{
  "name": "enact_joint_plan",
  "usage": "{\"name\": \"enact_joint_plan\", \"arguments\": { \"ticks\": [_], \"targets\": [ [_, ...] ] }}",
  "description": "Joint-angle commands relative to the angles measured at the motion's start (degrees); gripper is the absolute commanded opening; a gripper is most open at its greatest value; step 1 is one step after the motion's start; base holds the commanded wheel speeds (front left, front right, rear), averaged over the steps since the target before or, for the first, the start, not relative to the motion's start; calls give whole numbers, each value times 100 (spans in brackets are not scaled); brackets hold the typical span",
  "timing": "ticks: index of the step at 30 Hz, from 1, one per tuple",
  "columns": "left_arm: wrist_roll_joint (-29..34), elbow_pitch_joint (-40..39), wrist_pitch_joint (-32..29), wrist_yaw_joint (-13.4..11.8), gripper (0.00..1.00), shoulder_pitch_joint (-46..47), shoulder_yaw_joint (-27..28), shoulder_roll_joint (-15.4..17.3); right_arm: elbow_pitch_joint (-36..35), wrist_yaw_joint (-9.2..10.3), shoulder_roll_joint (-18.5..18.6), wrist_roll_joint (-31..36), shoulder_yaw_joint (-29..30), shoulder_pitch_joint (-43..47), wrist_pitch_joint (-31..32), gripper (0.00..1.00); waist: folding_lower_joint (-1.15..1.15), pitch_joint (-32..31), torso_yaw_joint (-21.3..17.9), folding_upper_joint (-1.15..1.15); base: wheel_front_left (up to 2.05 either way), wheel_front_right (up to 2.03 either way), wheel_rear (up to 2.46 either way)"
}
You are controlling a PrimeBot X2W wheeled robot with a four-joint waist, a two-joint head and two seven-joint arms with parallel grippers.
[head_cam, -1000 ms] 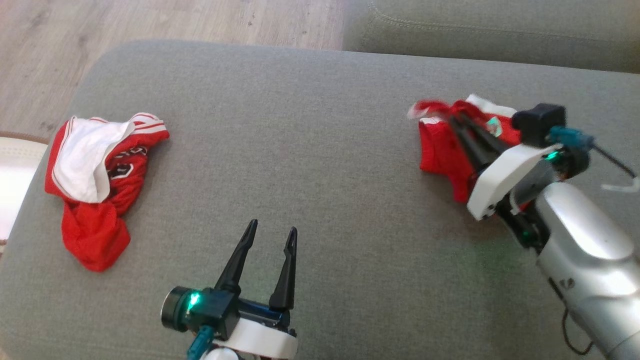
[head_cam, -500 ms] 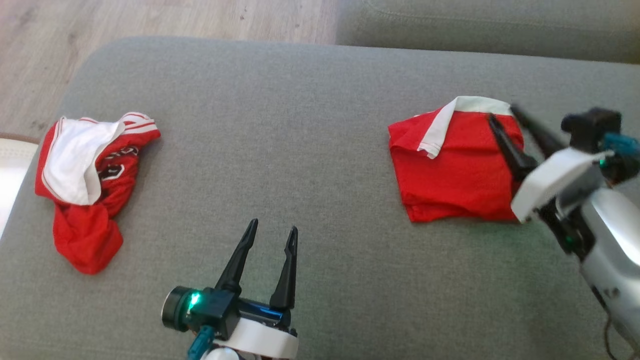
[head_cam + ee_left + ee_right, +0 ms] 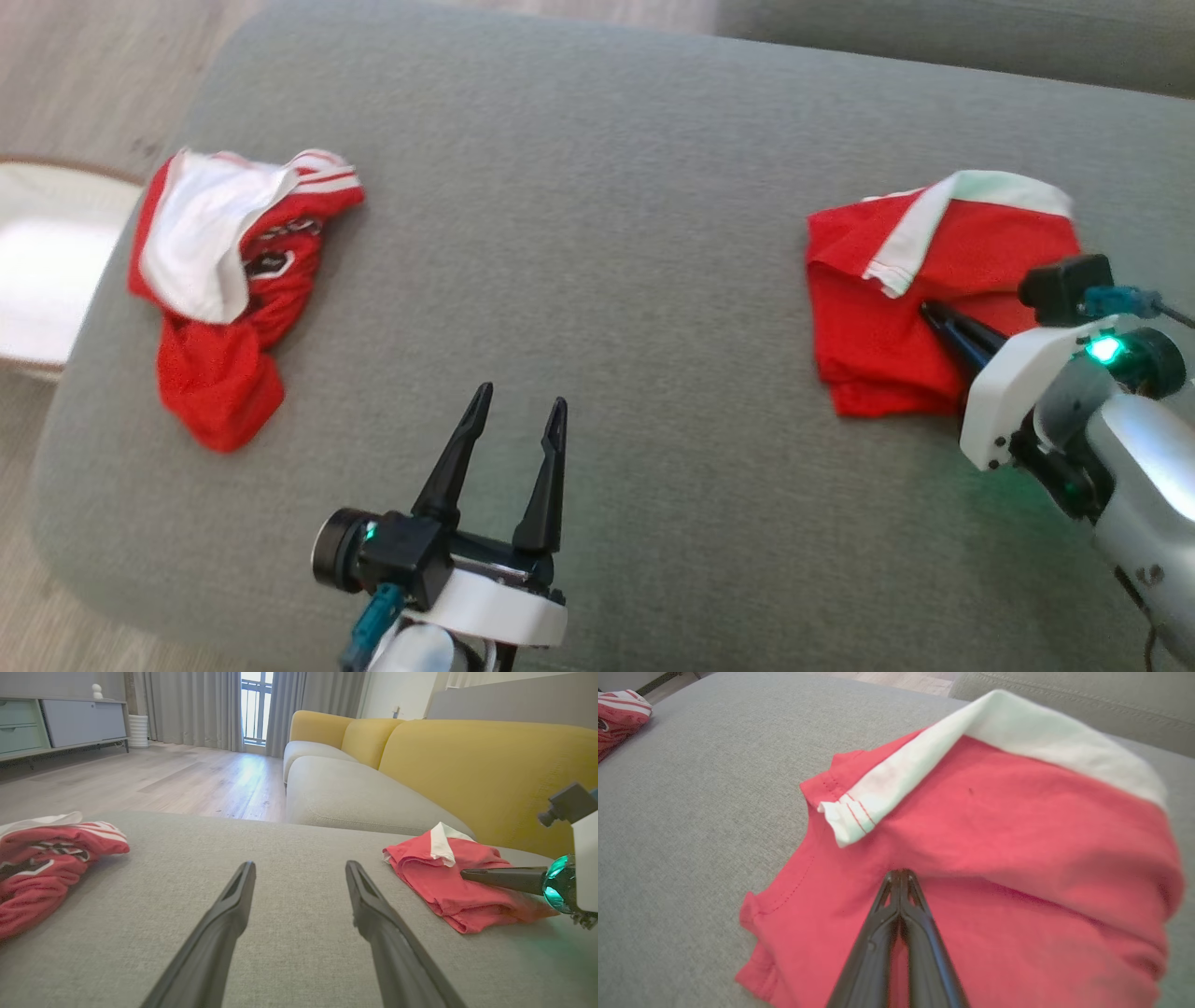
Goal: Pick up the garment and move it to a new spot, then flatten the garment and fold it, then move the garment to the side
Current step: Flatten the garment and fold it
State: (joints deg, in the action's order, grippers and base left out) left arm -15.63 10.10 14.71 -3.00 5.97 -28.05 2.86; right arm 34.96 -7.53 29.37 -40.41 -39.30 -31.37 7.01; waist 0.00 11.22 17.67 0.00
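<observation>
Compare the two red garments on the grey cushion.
The right garment lies folded into a flat, squarish packet; the left garment is a crumpled heap. The right gripper, shut, touches the right garment with its tips; nothing touches the left garment. Both are red with white trim, on the cushion.

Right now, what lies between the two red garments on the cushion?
Just bare grey cushion, seen in the head view, between the crumpled garment and the folded garment.

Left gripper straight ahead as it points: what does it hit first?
The left gripper aims between crumpled garment and folded garment, over bare cushion; looks free, height unclear.
</observation>
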Motion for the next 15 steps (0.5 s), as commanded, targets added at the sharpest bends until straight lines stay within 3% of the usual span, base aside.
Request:
{"name": "enact_joint_plan", "arguments": {
  "ticks": [1, 6, 15],
  "targets": [
    [-14, -175, 29, -24, 100, 222, 133, 2, -112, 4, 83, -63, -44, -265, -40, 0, 0, 91, 149, 0, 0, 0, 0],
    [-113, -198, 29, -25, 100, 335, 167, 2, 114, 4, 19, -12, -115, -691, -273, 0, 0, 173, 360, 0, 0, 0, 0],
    [-32, -166, 29, -66, 100, 305, 287, 2, 608, 4, -559, 605, 90, -1347, -1945, 0, 0, -3, 262, 0, 0, 0, 0]
  ]
}}
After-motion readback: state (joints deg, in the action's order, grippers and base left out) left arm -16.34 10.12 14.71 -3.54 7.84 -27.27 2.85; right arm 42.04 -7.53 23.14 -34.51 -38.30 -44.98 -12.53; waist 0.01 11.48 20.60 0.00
